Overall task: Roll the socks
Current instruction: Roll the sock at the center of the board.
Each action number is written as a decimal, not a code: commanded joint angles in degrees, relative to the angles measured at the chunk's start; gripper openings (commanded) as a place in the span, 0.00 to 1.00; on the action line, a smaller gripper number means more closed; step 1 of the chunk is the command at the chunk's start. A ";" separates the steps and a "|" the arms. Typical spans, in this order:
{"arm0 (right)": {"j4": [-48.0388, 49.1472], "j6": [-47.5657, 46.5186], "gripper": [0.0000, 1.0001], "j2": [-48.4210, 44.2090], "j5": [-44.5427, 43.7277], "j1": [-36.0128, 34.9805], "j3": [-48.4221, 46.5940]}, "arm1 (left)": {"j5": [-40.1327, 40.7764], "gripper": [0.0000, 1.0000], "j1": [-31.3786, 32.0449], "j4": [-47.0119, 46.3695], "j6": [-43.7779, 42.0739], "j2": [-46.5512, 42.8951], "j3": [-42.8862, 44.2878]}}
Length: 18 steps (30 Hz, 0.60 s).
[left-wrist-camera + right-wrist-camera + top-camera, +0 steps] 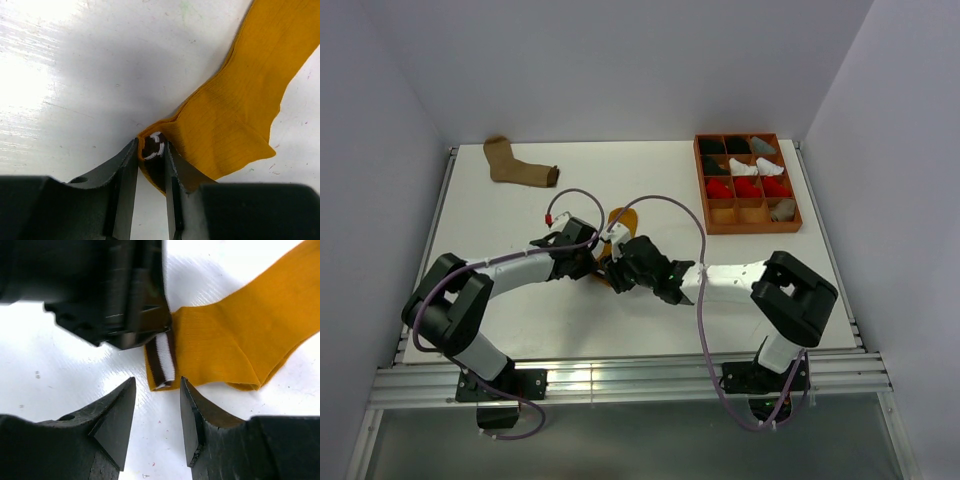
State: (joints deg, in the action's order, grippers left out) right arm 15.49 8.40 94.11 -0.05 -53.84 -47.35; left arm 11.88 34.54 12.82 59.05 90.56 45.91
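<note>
The white bench carries a wooden compartment tray of rolled bundles at the far right and a tan sock near the far-left corner. The mustard sock lies at the middle of the bench, right under both wrists.

The left hand is clamped on its dark-and-white striped cuff, and only a narrow bite of the fabric's edge sits between the fingers. The right hand stands open with nothing in it. The cuff's end is just ahead of its gap and is not yet between the fingers.

The main risk is the thin pinch slipping. If the left hand turns or pulls before the right one has a hold, the cuff could pop free and any roll would fall slack. The two hands are also crowded very close, so a closing move by the right could knock the left fingers or catch only the cuff's corner. The loose fold beside the cuff could also roll up crooked.

The sock's long axis runs from the cuff at the near end, by the hands, away toward the far side of the bench. It lies flat apart from that crease.
</note>
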 commanded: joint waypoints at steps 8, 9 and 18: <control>6.48 -7.70 0.47 4.59 -13.74 -6.36 -0.72 | -1.15 0.31 0.17 4.50 -3.06 1.72 1.29; 6.57 -7.79 0.47 5.21 -13.40 -6.53 -0.90 | -1.24 0.31 0.17 4.41 -2.89 1.55 1.20; 4.47 -10.16 0.38 10.13 -12.51 -7.24 -3.62 | -2.12 0.31 0.17 3.36 -1.92 1.54 0.58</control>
State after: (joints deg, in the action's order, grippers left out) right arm 19.31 0.40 103.26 -11.60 -60.77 -47.88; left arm 11.29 34.52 14.02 57.84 91.02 46.74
